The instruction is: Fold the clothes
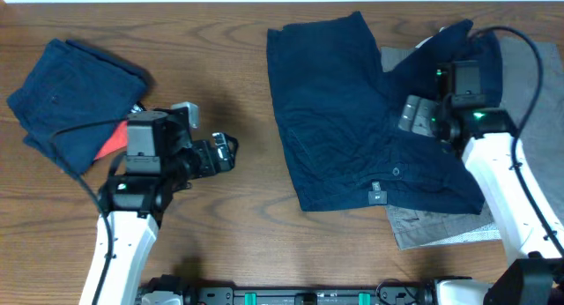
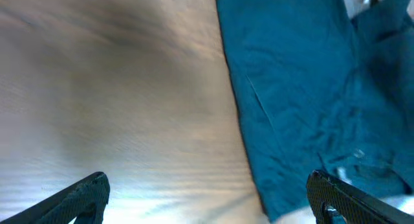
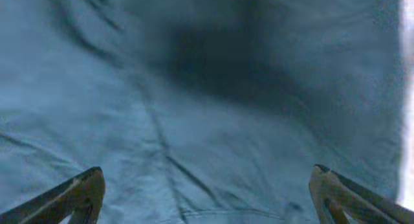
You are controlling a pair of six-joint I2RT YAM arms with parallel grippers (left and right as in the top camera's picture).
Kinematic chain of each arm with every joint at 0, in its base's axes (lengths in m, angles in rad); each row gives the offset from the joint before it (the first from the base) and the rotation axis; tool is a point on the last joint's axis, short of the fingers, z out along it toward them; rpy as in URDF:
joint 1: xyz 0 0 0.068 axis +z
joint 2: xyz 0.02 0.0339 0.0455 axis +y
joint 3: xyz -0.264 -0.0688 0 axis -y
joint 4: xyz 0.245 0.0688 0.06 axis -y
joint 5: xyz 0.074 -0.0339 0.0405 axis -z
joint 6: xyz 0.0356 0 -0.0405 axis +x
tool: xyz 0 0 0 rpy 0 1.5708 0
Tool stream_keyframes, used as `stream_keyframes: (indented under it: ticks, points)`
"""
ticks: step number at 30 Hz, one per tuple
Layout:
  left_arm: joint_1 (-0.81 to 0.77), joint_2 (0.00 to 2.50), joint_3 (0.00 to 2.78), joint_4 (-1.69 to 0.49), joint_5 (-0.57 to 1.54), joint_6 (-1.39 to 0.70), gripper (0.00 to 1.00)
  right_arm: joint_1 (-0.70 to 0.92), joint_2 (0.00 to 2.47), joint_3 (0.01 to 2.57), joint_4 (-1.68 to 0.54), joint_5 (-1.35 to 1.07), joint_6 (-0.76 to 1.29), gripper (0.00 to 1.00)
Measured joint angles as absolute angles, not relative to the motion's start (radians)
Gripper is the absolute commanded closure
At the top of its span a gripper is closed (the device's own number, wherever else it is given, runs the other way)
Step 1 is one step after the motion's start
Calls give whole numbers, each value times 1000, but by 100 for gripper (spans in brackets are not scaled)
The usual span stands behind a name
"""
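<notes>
Crumpled dark navy cotton shorts [image 1: 352,120] lie spread centre-right on the grained wooden desk [image 1: 229,58], overlapping a grey cloth [image 1: 441,227]. The right gripper [image 3: 207,172] hangs wide open over their wrinkled fabric. The left gripper [image 2: 207,177], also wide, is over wood beside their left edge. A folded navy garment [image 1: 70,93] sits far left.

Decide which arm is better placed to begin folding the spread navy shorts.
Right. The right gripper hangs open directly over the navy shorts; the left gripper is over table beside their edge.

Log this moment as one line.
left end effector open over table | right end effector open over navy shorts | folded navy garment at left
</notes>
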State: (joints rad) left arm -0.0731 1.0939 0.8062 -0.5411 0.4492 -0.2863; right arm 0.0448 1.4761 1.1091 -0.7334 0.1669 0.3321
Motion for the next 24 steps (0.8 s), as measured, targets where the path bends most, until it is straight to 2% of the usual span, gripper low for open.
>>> stream_keyframes:
  ticks: [8,18,20,22,24]
  points:
    - [-286,1269,796,-479,473,-476,2,-59,1474,1109,-821,183,332,1]
    - [-513,1565,794,-315,478,-717,1,-79,1474,1109,-860,184,332,1]
    - [-548,1613,794,-295,480,-773,10,-79,1474,1109,-862,184,332,1]
    - [-577,1642,794,-275,489,-822,33,-79,1474,1109,-863,184,332,1]
    - [-605,1656,794,-252,489,-844,46,-79,1474,1109,-863,184,332,1]
